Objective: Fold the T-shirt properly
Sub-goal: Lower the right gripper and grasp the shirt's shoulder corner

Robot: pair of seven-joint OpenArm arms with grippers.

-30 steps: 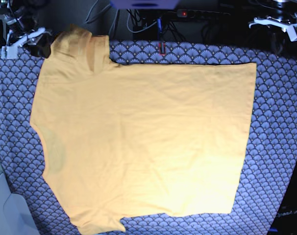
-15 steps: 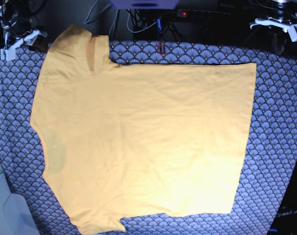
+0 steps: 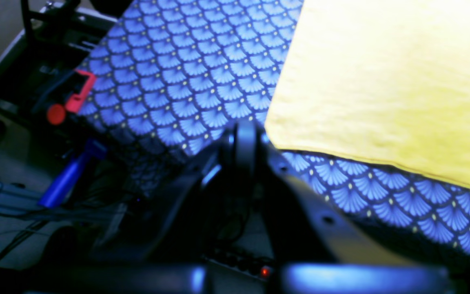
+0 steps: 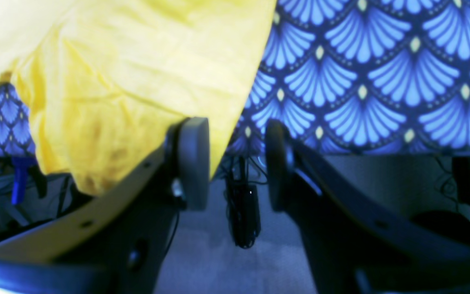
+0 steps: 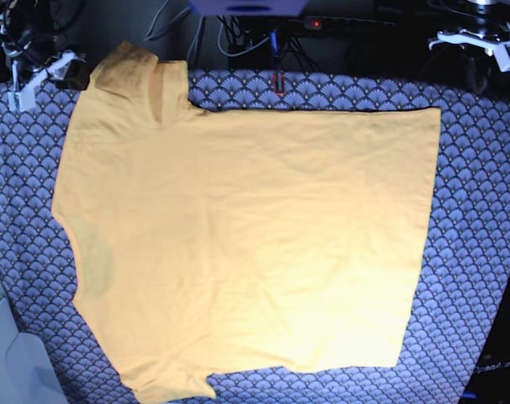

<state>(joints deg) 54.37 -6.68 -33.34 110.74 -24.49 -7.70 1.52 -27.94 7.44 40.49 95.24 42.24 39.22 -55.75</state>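
Shirt (image 5: 247, 244) flat, unfolded; pre-grasp. L gripper (image 3: 245, 139) jaws pressed together, R gripper (image 4: 237, 163) spread. Next: grab 2 corners.

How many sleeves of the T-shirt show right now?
2. One sleeve lies at the T-shirt's far left corner, hanging past the cloth's edge; the other sleeve is at the near left, partly cut off.

I see the table covered by a blue-grey scallop-patterned cloth (image 5: 478, 194); the yellow-orange T-shirt (image 5: 247, 244) lies spread flat directly on it, hem toward my view's right; one sleeve (image 5: 137, 80) hangs over the far edge.
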